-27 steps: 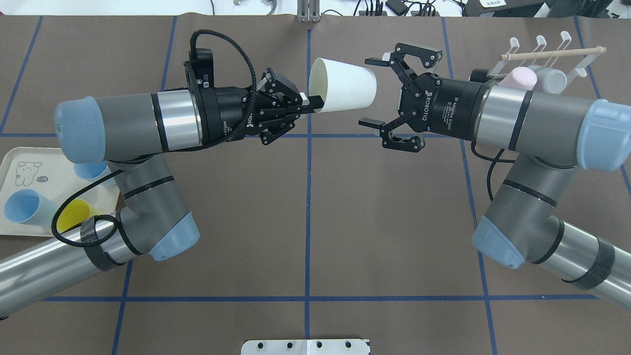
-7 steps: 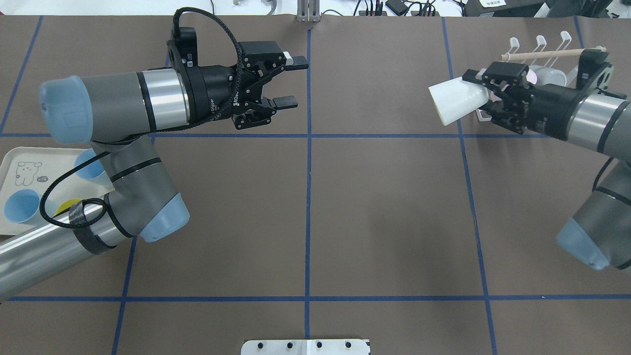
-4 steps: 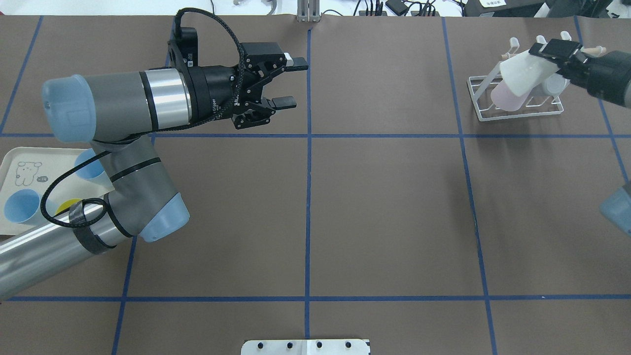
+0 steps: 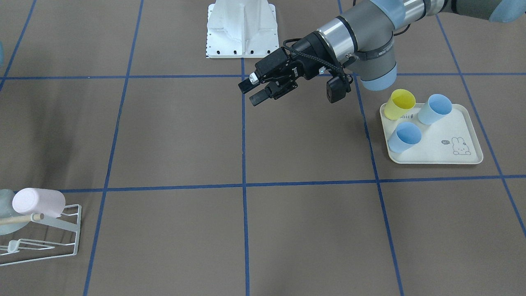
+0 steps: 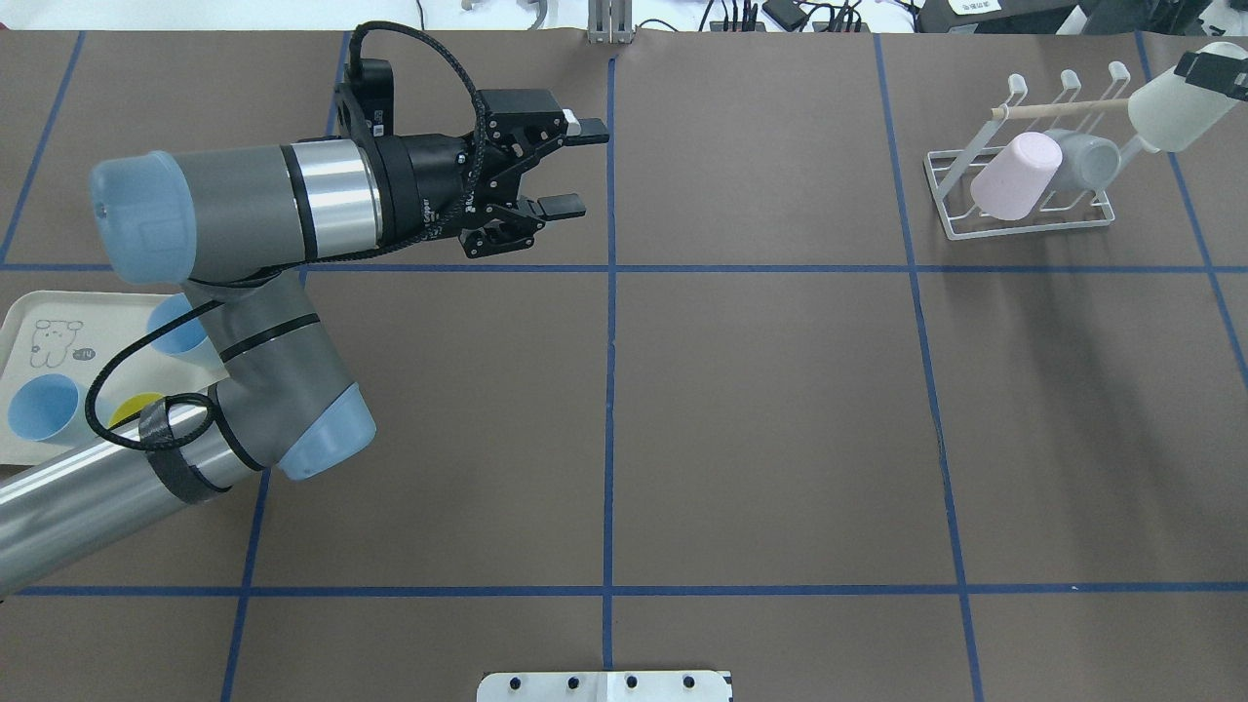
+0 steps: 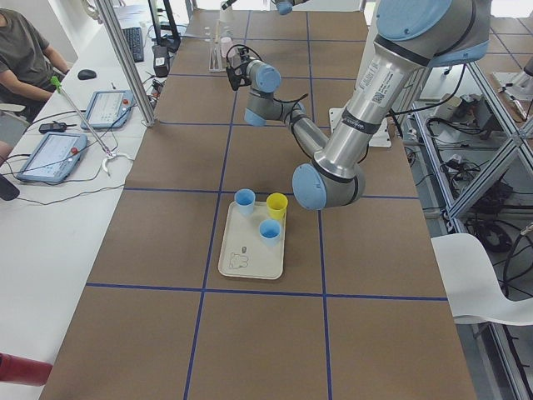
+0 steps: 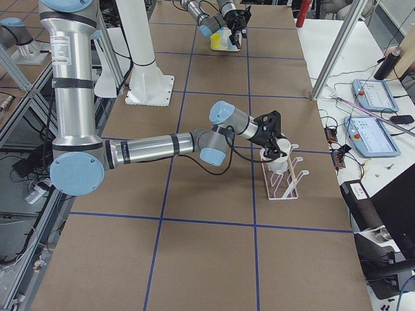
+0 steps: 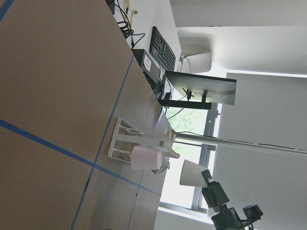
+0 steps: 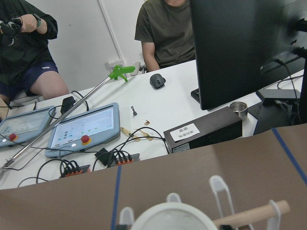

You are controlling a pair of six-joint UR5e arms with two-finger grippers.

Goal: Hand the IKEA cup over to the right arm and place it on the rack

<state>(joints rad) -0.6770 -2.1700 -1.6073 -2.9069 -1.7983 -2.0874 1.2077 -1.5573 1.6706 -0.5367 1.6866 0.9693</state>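
The brown tabletop (image 5: 760, 409) carries a cream tray (image 4: 435, 154) at the left arm's side and a white wire rack (image 5: 1032, 227) at the far right. The left arm (image 5: 234, 210) hangs over the tabletop well apart from the rack; its tool (image 5: 578, 166) is spread wide and holds nothing. The right arm (image 7: 155, 146) reaches to the rack, and its tool (image 5: 1207, 76) is closed on the narrow end of the white IKEA cup (image 5: 1165, 115). That cup is in the air, tilted, just beside the rack's outer end, with its wider end towards the prongs. Judged from its look, the cup is thin-walled, light plastic: stiff enough for a firm pinch, but smooth and tapered, so it can slip towards the narrow end. Hold it across the wall near the base, as it is held at present, and leave the mouth free to pass over a prong. A pink cup (image 5: 1014, 175) and a grey cup (image 5: 1090, 159) already sit on the rack side by side, and the wooden dowel (image 5: 1063, 105) runs along the rack's top, just short of the prong tips, so the free prong beside the grey cup has little clearance. Two blue cups (image 4: 404, 137) and a yellow cup (image 4: 399, 103) stand on the tray, clear of the work.
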